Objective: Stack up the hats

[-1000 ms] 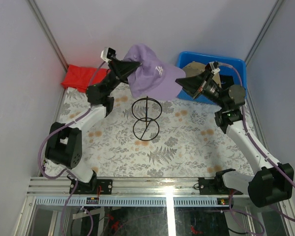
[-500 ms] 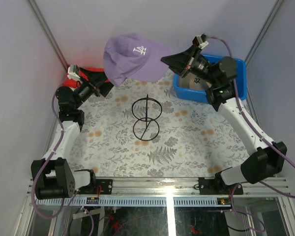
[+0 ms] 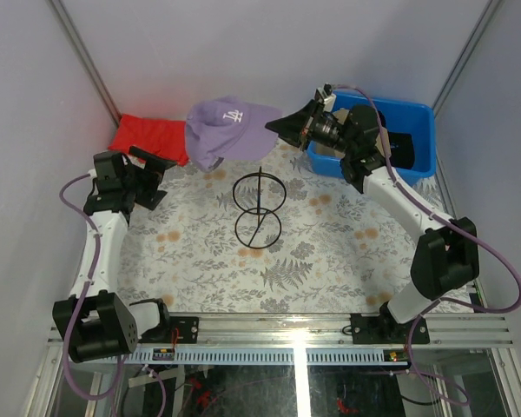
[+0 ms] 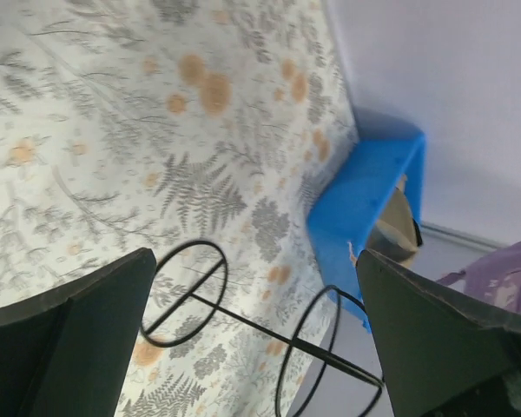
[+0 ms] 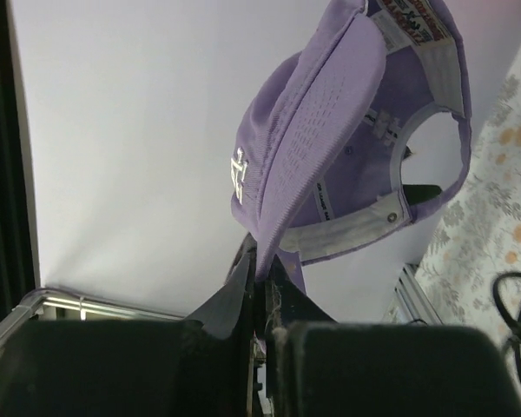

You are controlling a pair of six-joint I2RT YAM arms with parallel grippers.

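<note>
One hat is in play: in the top view the lavender cap (image 3: 228, 130) is hanging in the air at far centre, just beyond the wire stand (image 3: 258, 208). The right gripper (image 3: 278, 129) is pinching its edge from the right, jaws fully closed on fabric. The left gripper (image 3: 161, 165) is sitting well apart at far left near the red cloth (image 3: 146, 136), spread wide and holding nothing. The blue bin (image 3: 421, 122) at far right is showing a dark item inside, poss. another hat, can't tell. In the left wrist view both fingers (image 4: 69, 339) are gaping w/ only the stand's rings and the floral table (image 4: 87, 130) between them, and a tan shape is peeking from the bin. In the right wrist view the cap is dangling tilted, opening facing sideways, w/ the closed fingers (image 5: 234, 300) clamping its lower rim. Judging by this, the step is carrying the 1st hat to its spot, prob. the stand. The next move is calling for turning the cap's opening down, centring the crown over the top ring, lowering, then releasing. The free left arm could be steadying the loose side.
</note>
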